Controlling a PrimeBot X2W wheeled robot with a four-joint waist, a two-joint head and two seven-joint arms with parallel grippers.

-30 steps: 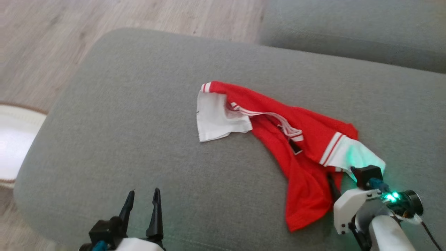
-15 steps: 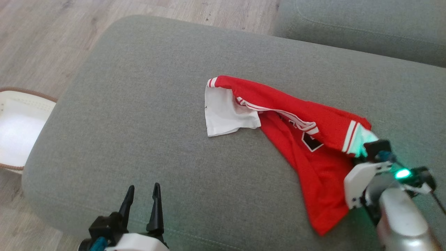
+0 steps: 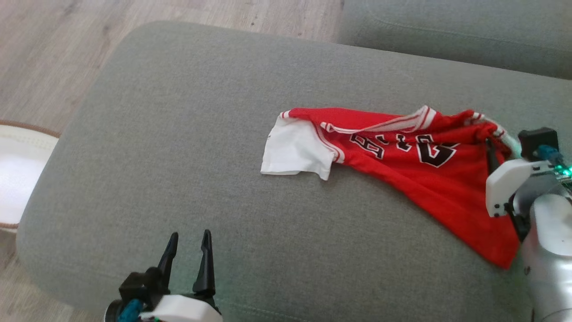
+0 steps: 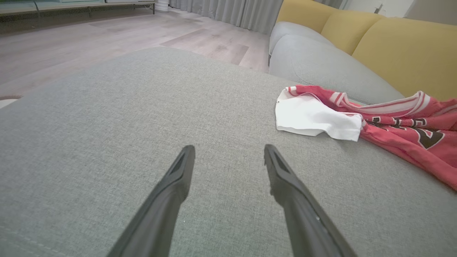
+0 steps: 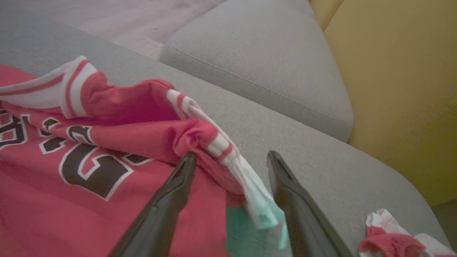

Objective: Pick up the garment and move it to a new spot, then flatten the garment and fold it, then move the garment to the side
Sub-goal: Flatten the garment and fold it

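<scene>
The garment [image 3: 424, 179] is a red jersey with white sleeves, white stripes and black lettering. It lies partly spread on the grey sofa cushion [image 3: 178, 134], one white sleeve [image 3: 297, 150] flat at its left end. My right gripper [image 3: 497, 147] is at the jersey's bunched right end. In the right wrist view this gripper [image 5: 232, 154] is open, its fingers straddling the striped sleeve [image 5: 221, 146], which lies loose between them. My left gripper [image 3: 190, 233] hovers open near the cushion's front edge, well left of the jersey [image 4: 392, 121], with nothing between its fingers [image 4: 178, 178].
A second grey cushion [image 3: 447, 36] adjoins at the back right, with a yellow backrest [image 5: 392, 89] behind it. Wood floor [image 3: 44, 44] lies to the left, with a white brown-rimmed thing [image 3: 18, 174] on it. Another red and white cloth bundle [image 5: 392, 239] lies beside my right gripper.
The right gripper pulled the jersey's right end rightwards and farther back, spreading it so the lettering shows, then opened. The left gripper stayed put. The head camera shifted slightly.
</scene>
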